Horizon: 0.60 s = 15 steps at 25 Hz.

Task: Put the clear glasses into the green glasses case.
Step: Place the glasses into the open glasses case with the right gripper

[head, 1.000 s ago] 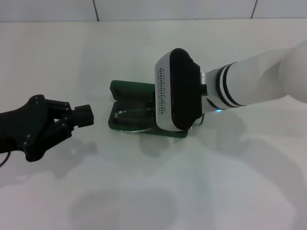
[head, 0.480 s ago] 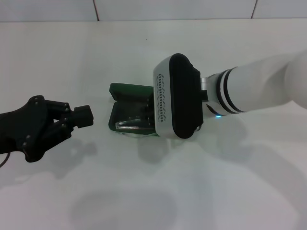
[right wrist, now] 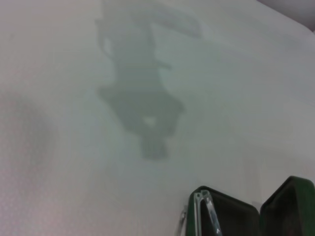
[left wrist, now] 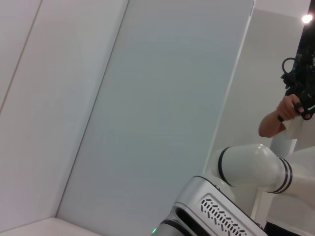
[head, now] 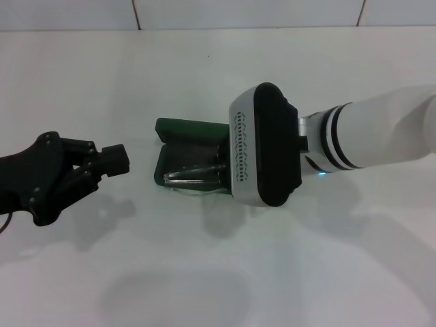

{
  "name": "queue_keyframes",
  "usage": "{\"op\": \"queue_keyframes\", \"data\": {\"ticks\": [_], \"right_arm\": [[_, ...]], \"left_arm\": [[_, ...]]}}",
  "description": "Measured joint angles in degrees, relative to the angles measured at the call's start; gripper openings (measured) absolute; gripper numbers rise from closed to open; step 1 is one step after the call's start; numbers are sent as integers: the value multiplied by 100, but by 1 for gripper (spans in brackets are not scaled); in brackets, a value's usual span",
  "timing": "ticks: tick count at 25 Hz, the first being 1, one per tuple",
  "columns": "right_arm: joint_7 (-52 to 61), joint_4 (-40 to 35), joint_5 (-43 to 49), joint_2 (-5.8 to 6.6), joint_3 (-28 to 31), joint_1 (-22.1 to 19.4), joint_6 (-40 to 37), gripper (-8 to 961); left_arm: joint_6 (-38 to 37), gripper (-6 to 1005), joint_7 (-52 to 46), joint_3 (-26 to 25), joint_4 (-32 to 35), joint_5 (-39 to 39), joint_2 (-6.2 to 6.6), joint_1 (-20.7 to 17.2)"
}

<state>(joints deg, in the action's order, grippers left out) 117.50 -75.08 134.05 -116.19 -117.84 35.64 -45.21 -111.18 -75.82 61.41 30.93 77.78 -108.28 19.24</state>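
On the white tabletop [head: 218,272] the dark green, round-cornered hard clamshell glasses case [head: 178,151] lies open in the middle, lid tipped toward the far side. The clear, colourless plastic wraparound glasses [head: 194,178] rest in its near half, at least partly: one thin arm slants across the lining and the lens edge sits along the near rim, seeming to ride on it rather than drop inside. From the right wrist view a clear arm [right wrist: 209,216] shows lying over the rim of the tray.

The right gripper [head: 221,163] is at the case's right end, buried behind its own white and black wrist housing [head: 264,144], so I cannot tell whether its jaws are clenched on the glasses or released. The black left gripper [head: 114,162] hangs off to the left, well apart from the case, its fingers drawn together on nothing.

What worries me: if the right arm pulls back while gripping the frame, it could drag the glasses out, or tug the light case along the smooth table. And if the lens does sit on the rim, closing the lid would pinch it or spring the glasses out.
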Motion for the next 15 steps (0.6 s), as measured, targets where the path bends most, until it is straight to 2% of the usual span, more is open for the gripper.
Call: {"op": "queue_keyframes", "data": {"ticks": [15], "right_arm": [[-43,-7,-669,0,116,90,-383,109]], "left_arm": [[-11,52,-3,3,0,-41,-1,2]]}}
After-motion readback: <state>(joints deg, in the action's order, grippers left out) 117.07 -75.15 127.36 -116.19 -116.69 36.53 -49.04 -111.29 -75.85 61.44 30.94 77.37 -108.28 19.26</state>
